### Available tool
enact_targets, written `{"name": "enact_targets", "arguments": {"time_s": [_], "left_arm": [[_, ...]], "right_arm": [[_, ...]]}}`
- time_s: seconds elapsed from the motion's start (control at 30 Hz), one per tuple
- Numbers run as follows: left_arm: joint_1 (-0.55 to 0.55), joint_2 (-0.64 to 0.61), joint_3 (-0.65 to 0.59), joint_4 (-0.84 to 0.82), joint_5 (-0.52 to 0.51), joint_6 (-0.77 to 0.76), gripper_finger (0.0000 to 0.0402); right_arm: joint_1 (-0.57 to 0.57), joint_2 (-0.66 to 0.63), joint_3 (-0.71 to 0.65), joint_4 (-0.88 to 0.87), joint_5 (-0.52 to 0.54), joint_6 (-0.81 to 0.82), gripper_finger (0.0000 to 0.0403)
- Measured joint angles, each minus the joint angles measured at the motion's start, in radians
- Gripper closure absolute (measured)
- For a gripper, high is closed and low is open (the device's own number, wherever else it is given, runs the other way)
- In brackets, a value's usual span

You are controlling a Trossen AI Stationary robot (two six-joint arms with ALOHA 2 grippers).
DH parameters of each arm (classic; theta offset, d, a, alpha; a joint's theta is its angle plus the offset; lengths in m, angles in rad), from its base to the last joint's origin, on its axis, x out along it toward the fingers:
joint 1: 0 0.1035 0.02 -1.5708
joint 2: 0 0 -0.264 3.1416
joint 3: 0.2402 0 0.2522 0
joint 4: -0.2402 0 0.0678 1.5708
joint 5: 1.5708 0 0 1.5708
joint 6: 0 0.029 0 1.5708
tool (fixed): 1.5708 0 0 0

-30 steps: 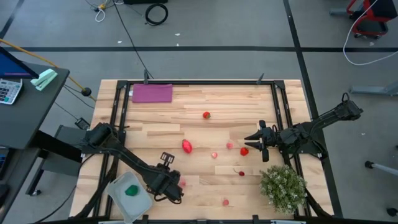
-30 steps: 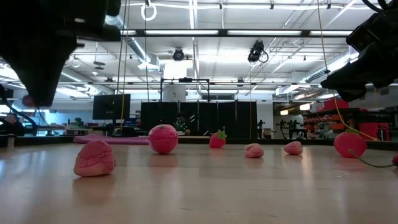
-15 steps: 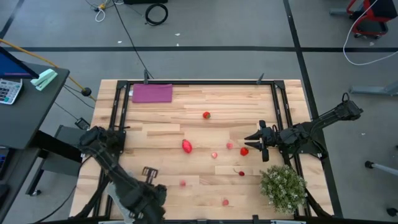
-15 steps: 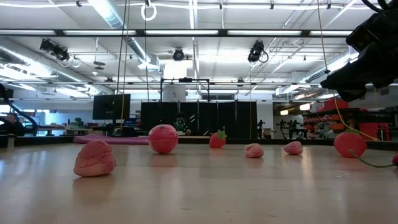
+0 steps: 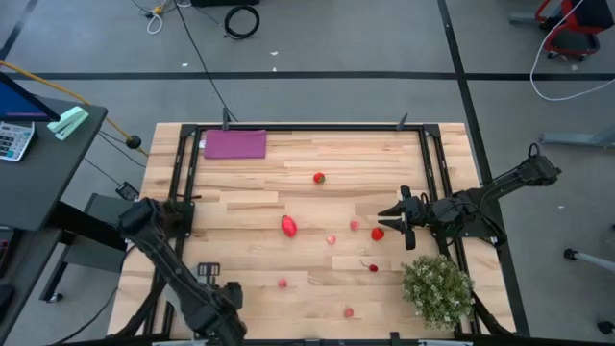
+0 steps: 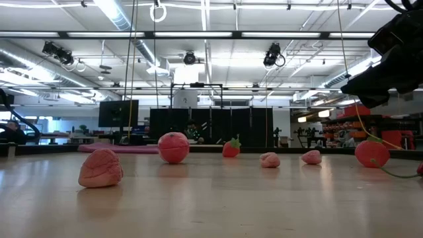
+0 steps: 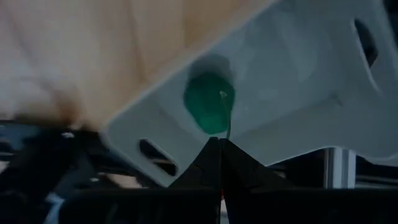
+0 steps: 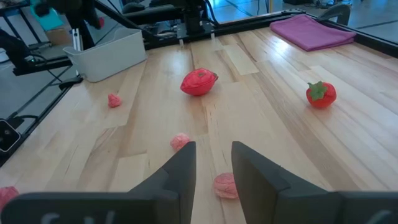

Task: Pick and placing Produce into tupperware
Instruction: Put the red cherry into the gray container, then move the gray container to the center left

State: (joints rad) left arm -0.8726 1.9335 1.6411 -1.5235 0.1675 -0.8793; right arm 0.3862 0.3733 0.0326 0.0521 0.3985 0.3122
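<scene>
Hovering over the tupperware point(image 7: 298, 74) at the table's near-left corner, the left gripper point(image 7: 221, 142) has its fingers pressed together on the stem of a small red fruit. A second ago it was further right, beside a pink piece point(image 5: 282, 283) that still lies on the wood. Only the green produce point(image 7: 209, 102) sits inside, so that pick seems missed. The right gripper point(image 5: 394, 223) waits far right, parted.
</scene>
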Motion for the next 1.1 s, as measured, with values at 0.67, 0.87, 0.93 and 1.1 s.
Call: {"name": "enact_targets", "arguments": {"time_s": [0.67,0.87,0.93,1.1], "left_arm": [[0.03,0.0,-0.175,0.291,0.017,-0.455,0.0323],[0.046,0.0,-0.175,0.365,0.018,-0.593,0.0294],[0.055,0.0,-0.16,0.376,0.022,-0.598,0.0293],[0.086,0.0,0.02,0.131,0.031,-0.633,0.0311]], "right_arm": [[0.0,0.0,0.0,0.0,0.0,0.0,0.0292],[0.0,0.0,0.0,0.0,0.0,0.0,0.0293],[0.0,0.0,0.0,0.0,0.0,0.0,0.0292],[0.0,0.0,0.0,0.0,0.0,0.0,0.0293]]}}
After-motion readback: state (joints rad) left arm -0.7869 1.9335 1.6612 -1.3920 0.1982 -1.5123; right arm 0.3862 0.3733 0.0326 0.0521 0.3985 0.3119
